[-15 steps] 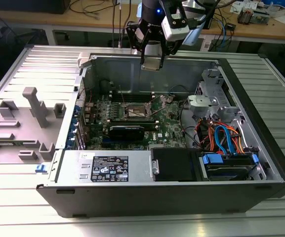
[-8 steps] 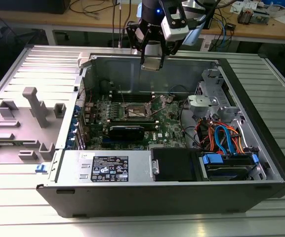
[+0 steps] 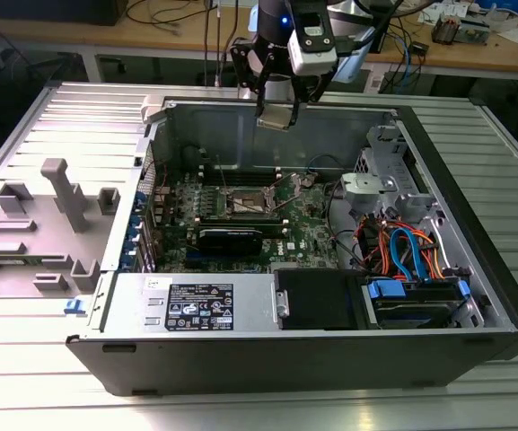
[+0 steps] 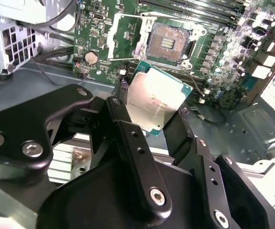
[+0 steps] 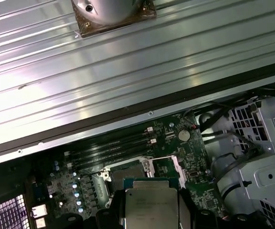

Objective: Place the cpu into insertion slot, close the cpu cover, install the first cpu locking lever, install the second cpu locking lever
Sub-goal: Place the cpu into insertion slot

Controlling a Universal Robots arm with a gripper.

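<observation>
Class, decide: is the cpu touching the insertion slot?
Apart. In the exterior view the cpu, held in the pincer, hangs well above the insertion slot; the second wrist view shows it empty.

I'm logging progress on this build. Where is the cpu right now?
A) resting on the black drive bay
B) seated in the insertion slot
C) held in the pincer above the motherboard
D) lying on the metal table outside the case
C: the cpu is gripped in the pincer over the board, while the insertion slot lies open with its centre bare.
</observation>
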